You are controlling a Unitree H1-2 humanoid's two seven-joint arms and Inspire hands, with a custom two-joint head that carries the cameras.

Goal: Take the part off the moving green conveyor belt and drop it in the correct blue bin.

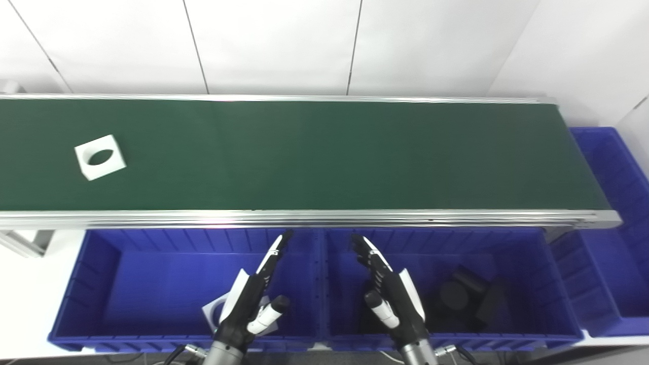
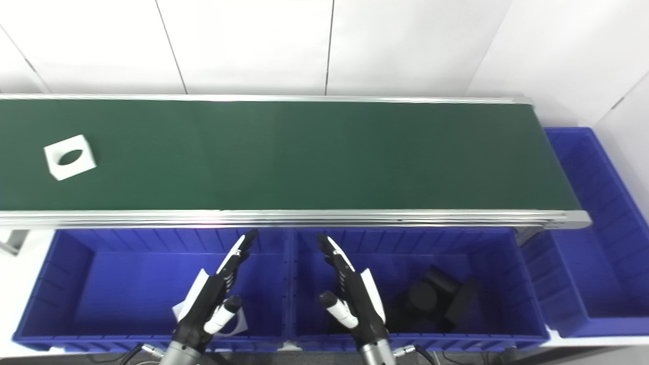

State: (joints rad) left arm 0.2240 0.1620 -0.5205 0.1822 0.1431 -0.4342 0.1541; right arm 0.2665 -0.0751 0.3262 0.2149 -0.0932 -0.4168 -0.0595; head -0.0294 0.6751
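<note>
A white square part with a round hole (image 1: 100,156) lies on the green conveyor belt (image 1: 314,152) at its far left. My left hand (image 1: 251,299) is open and empty, held over the left blue bin (image 1: 116,284). My right hand (image 1: 388,291) is open and empty, held over the middle blue bin (image 1: 527,253). Both hands sit below the belt's near edge, well to the right of the part. A white part (image 1: 214,310) lies in the left bin, partly hidden by my left hand. Several black parts (image 1: 464,299) lie in the middle bin.
A third blue bin (image 1: 616,203) stands past the belt's right end. The belt's aluminium rail (image 1: 304,219) runs between the belt and the bins. A white wall stands behind the belt.
</note>
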